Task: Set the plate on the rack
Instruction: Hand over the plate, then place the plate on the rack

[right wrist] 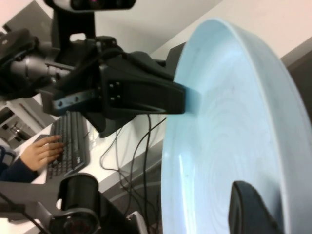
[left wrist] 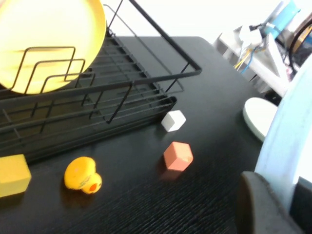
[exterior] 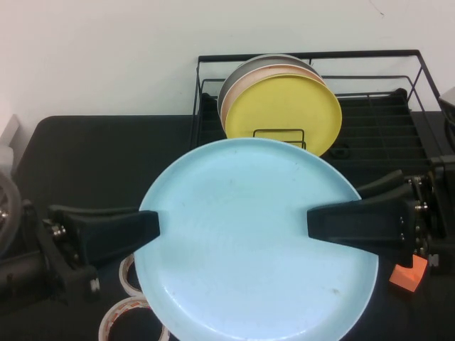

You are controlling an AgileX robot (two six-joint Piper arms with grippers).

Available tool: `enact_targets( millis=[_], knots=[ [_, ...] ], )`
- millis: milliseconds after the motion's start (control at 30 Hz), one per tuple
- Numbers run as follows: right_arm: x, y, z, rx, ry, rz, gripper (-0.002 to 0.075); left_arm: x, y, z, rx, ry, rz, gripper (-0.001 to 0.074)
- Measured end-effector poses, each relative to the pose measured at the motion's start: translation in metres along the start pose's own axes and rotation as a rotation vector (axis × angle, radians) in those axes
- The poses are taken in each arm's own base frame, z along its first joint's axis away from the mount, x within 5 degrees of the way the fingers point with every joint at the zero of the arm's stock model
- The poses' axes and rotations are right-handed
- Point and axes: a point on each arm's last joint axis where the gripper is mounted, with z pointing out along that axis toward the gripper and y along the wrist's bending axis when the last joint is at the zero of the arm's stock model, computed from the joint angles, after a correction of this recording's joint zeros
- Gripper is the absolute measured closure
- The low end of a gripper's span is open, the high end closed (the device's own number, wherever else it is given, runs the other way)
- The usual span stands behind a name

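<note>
The light blue plate (exterior: 249, 234) is held up in front of the black wire rack (exterior: 384, 114), its face toward the high camera. My left gripper (exterior: 146, 227) is shut on its left rim, and my right gripper (exterior: 320, 222) is closing on its right rim. In the left wrist view the plate's edge (left wrist: 287, 136) runs between the left gripper's (left wrist: 287, 197) dark fingers (left wrist: 256, 204). In the right wrist view the plate (right wrist: 229, 122) fills the right half of the picture, the right gripper (right wrist: 273, 209) is closing on the near rim and the left gripper (right wrist: 178, 100) clamps the far rim.
A yellow plate (exterior: 284, 114), with pink and grey plates behind it, stands in the rack's left part. The rack (left wrist: 146, 78) is bare to the right. On the table are tape rolls (exterior: 128, 273), an orange cube (left wrist: 177, 156), a white cube (left wrist: 173, 120), a toy duck (left wrist: 83, 174) and a yellow block (left wrist: 12, 175).
</note>
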Motion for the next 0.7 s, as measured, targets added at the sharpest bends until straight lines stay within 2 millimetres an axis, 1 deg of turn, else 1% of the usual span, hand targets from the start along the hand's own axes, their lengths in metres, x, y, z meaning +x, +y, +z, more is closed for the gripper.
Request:
enact_targets(
  millis=[100,200,267,333,433,567,633,700],
  knots=[
    [0.000,-0.001,0.000,0.005,-0.002,-0.036,0.0563,-0.001,-0.002,0.001,0.025,-0.009,-0.014,0.0583],
    [-0.001,-0.002,0.000,0.021,-0.006,-0.084,0.0597,-0.001,-0.004,0.001,0.046,-0.011,-0.018,0.0411],
    [-0.002,-0.006,0.000,0.064,-0.016,-0.110,0.0608,-0.001,-0.004,0.001,0.046,-0.011,-0.015,0.0316],
    [-0.003,-0.010,0.000,0.109,-0.023,-0.140,0.0608,-0.001,-0.003,0.001,0.037,-0.004,-0.006,0.0267],
    [-0.003,-0.016,-0.001,0.179,-0.006,-0.212,0.0608,0.002,-0.002,-0.001,0.014,0.016,0.033,0.0239],
    [-0.004,-0.022,-0.004,0.264,0.103,-0.365,0.0608,0.007,-0.004,-0.007,-0.027,0.057,0.123,0.0231],
    [-0.009,-0.023,-0.006,0.300,0.143,-0.441,0.0608,0.009,-0.006,-0.011,-0.048,0.072,0.160,0.0246],
    [-0.020,-0.023,-0.009,0.343,0.160,-0.519,0.0608,0.011,-0.006,-0.015,-0.086,0.074,0.178,0.0287]
  ],
)
